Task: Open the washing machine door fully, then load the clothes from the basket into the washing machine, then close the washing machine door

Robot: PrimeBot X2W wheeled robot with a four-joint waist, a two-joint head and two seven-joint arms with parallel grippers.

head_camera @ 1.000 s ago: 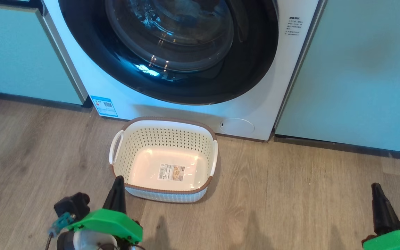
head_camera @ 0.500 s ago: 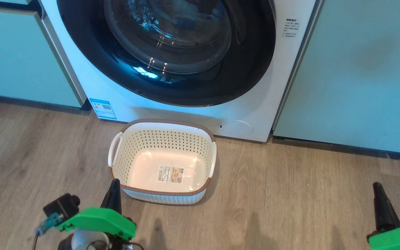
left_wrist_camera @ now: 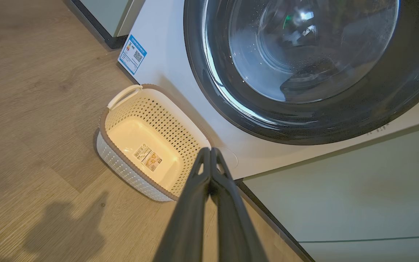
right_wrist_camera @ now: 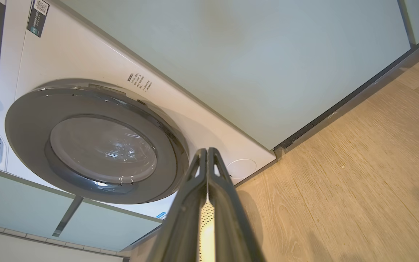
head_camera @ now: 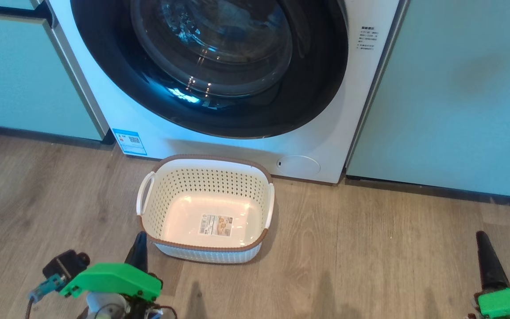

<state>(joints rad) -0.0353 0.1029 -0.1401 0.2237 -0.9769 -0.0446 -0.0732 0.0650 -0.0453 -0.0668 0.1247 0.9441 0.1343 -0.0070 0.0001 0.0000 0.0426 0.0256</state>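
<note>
The washing machine (head_camera: 166, 144) stands white against the wall, and its door (head_camera: 237, 117) with black rim and glass bowl lies flat against the front, as the left wrist view (left_wrist_camera: 304, 120) and right wrist view (right_wrist_camera: 96, 145) also show. Before it on the floor sits the basket (head_camera: 210, 181), holding nothing but the paper label (head_camera: 215, 224). The clothes are out of view. My left gripper (head_camera: 140, 238) is shut and empty just off the basket's near left corner; its tips (left_wrist_camera: 209, 152) meet. My right gripper (head_camera: 481, 235) is shut and empty at the lower right (right_wrist_camera: 207, 151).
Pale green cabinet panels (head_camera: 450, 88) flank the machine on both sides. A blue sticker (head_camera: 129, 141) and a round cover (head_camera: 298, 165) sit low on the machine's front. Wooden floor (head_camera: 370, 248) stretches to the right of the basket.
The head camera has shifted a little, sliding the whole scene slightly down and left. My left gripper has drawn back toward the lower left, away from the basket's corner. The right gripper holds still.
</note>
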